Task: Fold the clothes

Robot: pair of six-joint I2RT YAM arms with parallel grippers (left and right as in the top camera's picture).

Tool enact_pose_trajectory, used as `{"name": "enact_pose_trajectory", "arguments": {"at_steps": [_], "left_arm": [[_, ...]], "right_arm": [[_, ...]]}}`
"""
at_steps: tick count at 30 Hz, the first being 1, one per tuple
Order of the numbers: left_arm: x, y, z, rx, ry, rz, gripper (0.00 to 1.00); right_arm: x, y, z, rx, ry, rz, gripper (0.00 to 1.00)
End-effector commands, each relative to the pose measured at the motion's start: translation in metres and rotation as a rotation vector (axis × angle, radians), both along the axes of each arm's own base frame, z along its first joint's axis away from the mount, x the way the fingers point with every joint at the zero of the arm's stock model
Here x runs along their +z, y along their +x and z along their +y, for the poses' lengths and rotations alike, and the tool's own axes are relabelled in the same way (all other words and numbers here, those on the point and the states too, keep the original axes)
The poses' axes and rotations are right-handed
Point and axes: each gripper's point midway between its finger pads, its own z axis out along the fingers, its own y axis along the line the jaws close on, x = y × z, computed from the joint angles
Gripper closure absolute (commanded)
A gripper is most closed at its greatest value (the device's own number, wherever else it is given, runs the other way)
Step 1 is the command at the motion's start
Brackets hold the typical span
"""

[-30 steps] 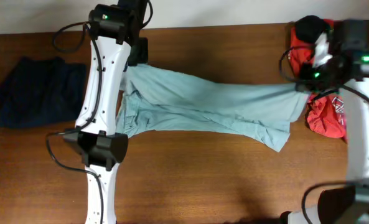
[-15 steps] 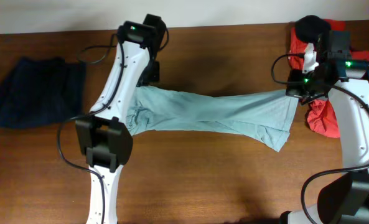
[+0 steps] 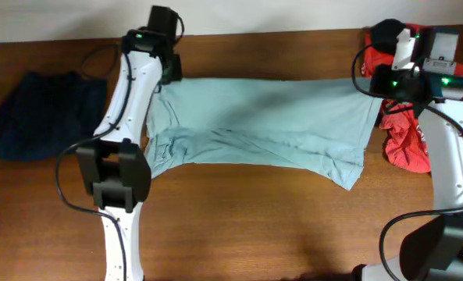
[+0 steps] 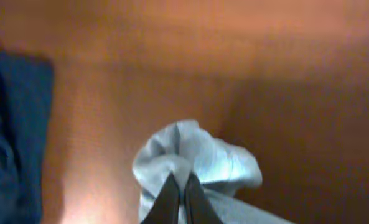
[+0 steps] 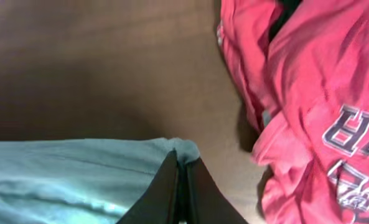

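Pale grey-blue T-shirt (image 3: 262, 121) with far side held up off table, near side lying across middle of table (image 3: 254, 234), nearer far edge. Left gripper (image 4: 179, 185) clenched on bunched far left corner of T-shirt; right gripper (image 5: 179, 165) clenched on far right corner. Navy garment (image 3: 44, 113) heaped by left edge. Red T-shirts (image 3: 407, 144) with white lettering piled at far right corner, black piece (image 3: 387, 33) touching them at far edge.

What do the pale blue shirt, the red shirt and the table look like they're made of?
The pale blue shirt: soft matte knit, probably cotton jersey; it wrinkles and bunches.
The red shirt: similar matte cloth, crumpled, with printed lettering.
The table: brown wood or wood-look veneer, slightly glossy; grain streaks and a faint sheen.
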Motion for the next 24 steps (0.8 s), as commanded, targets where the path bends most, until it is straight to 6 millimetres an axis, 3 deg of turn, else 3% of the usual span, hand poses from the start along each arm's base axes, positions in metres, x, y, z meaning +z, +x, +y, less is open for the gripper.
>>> {"name": "enact_pose_trajectory", "arguments": {"at_steps": [1, 6, 14, 24], "left_arm": [[0.041, 0.006, -0.008, -0.061, 0.003, -0.099, 0.99], [0.037, -0.001, -0.007, -0.062, 0.008, -0.068, 0.99], [0.013, -0.040, -0.002, -0.060, 0.021, 0.116, 0.99], [-0.074, -0.070, 0.000, -0.067, 0.023, 0.272, 0.99]], "right_arm": [[0.009, 0.006, -0.002, 0.020, -0.025, -0.035, 0.96], [-0.008, 0.000, -0.001, 0.029, -0.017, 0.031, 0.96], [-0.032, -0.030, 0.008, 0.008, 0.052, 0.187, 0.96], [-0.088, -0.046, 0.011, -0.006, 0.089, 0.281, 0.96]]}}
